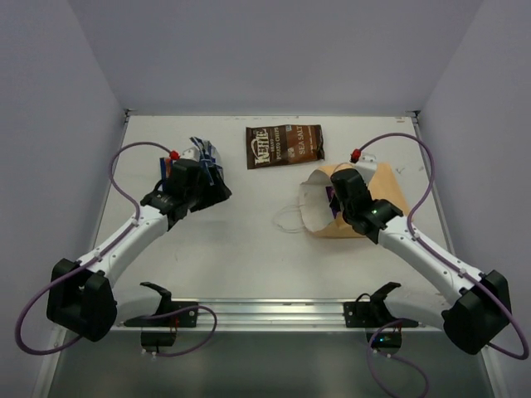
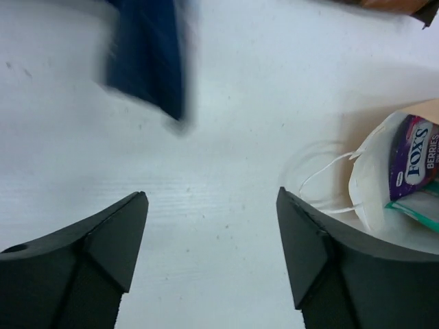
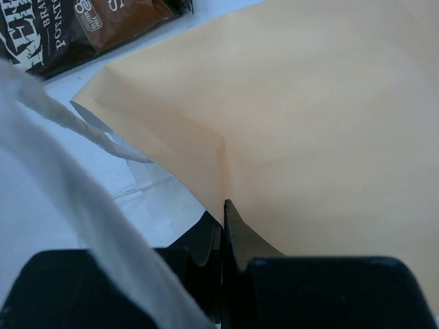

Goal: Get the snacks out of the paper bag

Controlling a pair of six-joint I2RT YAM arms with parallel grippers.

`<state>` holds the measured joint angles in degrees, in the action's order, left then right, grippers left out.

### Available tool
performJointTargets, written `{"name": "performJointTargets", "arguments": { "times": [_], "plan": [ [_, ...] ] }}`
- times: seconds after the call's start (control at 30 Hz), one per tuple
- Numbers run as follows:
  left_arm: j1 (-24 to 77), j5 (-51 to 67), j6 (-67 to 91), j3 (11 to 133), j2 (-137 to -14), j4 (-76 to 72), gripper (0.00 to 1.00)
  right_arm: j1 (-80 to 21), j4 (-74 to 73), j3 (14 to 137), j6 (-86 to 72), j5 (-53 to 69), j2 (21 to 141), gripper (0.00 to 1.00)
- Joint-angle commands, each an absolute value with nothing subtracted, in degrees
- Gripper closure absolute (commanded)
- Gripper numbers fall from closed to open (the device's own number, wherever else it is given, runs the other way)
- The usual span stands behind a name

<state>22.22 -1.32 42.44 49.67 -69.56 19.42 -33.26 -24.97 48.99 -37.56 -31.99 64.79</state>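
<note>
The tan paper bag lies on its side at the right, its white-lined mouth facing left. My right gripper is shut on the bag's upper wall at the mouth; the right wrist view shows the jaws pinching the kraft paper. A purple packet and a teal packet lie inside the bag. The dark brown chip bag lies flat at the back centre. Blue packets lie at the back left. My left gripper is open and empty beside them; one blue packet looks blurred.
White string handles trail on the table left of the bag mouth. Side walls close the table on the left and right, with a back wall behind. A metal rail runs along the near edge between the arm bases.
</note>
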Motion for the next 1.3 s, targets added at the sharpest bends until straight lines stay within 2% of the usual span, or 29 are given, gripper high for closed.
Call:
{"name": "performJointTargets", "arguments": {
  "times": [0.0, 0.03, 0.07, 0.17, 0.27, 0.5, 0.7, 1.0, 1.27],
  "plan": [
    [22.06, 3.51, 43.76, 49.65, -66.37, 18.20, 0.15, -33.22, -21.72, 49.75, -31.74, -30.06, 62.05, 1.00],
    [22.06, 4.39, 44.20, 50.44, -65.84, 18.02, 0.09, -33.22, -21.27, 49.75, -31.03, -29.80, 61.62, 1.00],
    [22.41, 6.05, 45.17, 51.49, -65.57, 17.76, 0.08, -33.22, -21.10, 49.83, -29.98, -29.27, 61.09, 1.00],
    [26.88, 7.12, 48.85, 55.54, -65.39, 14.25, 0.12, -33.22, -21.71, 50.97, -28.74, -29.00, 60.56, 1.00],
    [36.10, 4.67, 53.07, 58.44, -68.28, 7.40, 0.17, -33.22, -21.45, 51.68, -28.13, -28.04, 60.21, 1.00],
    [49.11, 1.06, 58.45, 62.22, -84.78, -7.80, 0.21, -33.22, -21.71, 52.12, -30.41, -25.14, 60.29, 1.00],
    [51.41, -1.40, 60.64, 63.20, -96.39, -15.02, 0.19, -33.22, -22.32, 52.47, -34.27, -21.54, 59.50, 1.00],
    [53.17, -4.22, 61.87, 63.80, -105.98, -19.07, 0.19, -33.14, -22.94, 53.44, -37.18, -16.89, 58.89, 1.00],
    [53.61, -5.97, 61.17, 68.99, -112.58, -17.67, 0.25, -33.22, -22.15, 52.91, -37.88, -11.78, 57.92, 1.00]
  ]
}}
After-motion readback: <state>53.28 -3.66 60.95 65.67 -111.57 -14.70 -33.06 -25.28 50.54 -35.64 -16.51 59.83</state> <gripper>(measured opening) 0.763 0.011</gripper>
